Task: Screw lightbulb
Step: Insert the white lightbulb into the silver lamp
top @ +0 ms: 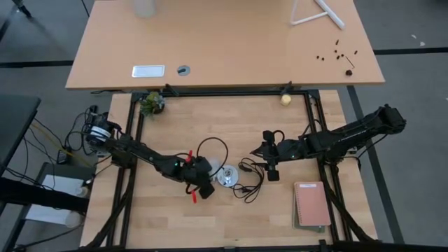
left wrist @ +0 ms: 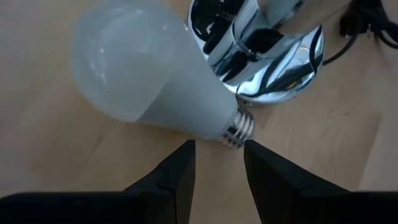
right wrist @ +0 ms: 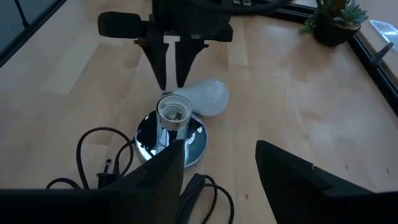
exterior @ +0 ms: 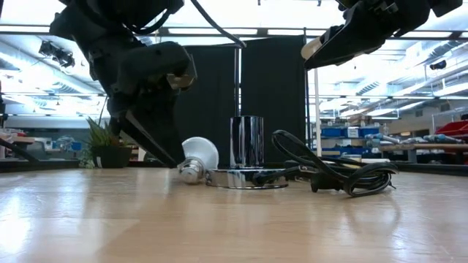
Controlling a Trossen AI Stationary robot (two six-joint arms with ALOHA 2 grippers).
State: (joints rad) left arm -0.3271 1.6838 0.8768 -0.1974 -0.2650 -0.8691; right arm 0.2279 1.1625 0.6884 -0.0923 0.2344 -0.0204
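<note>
While on its side — lightbulb (left wrist: 155, 87) just beyond spread left tool (left wrist: 219, 163); untouched.

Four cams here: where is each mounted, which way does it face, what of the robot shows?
High: overhead, straight down; both arms, lightbulb beside socket disc.
Low: tabletop height, level into the room; both arms come in from above.
Left wrist: on the left arm, looking down on the lightbulb; left gripper open by its base.
Right wrist: on the right arm, facing the left arm; right gripper open.
Shared: every view has the lightbulb and disc.
</note>
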